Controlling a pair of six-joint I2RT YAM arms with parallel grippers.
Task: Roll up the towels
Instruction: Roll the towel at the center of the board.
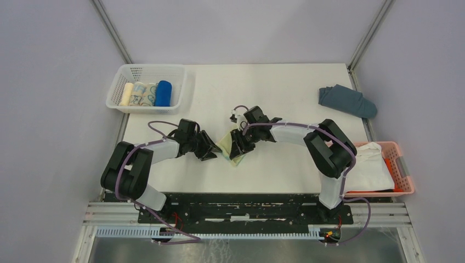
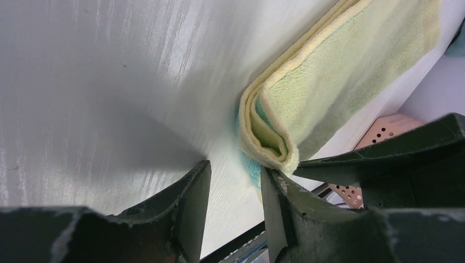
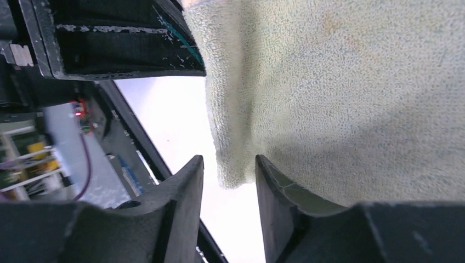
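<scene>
A pale yellow towel [image 1: 226, 143] with a teal patch lies folded on the white table [image 1: 274, 93] between my two grippers. In the left wrist view its folded corner [image 2: 274, 143] rests against the tip of one finger. My left gripper [image 2: 236, 172] [image 1: 211, 151] is partly open, with the towel's edge reaching into its gap. My right gripper [image 3: 229, 164] [image 1: 239, 149] is open too, and a corner of the towel [image 3: 329, 82] lies loose just beyond its fingertips. A royal blue towel [image 1: 163, 93] lies rolled in the white basket [image 1: 118, 87].
The white basket at the back left also holds a cream roll [image 1: 127, 93] and a patterned roll [image 1: 143, 94]. A slate grey-blue cloth [image 1: 347, 100] lies at the back right. A pink basket [image 1: 404, 174] at the right edge holds a white cloth [image 1: 370, 167].
</scene>
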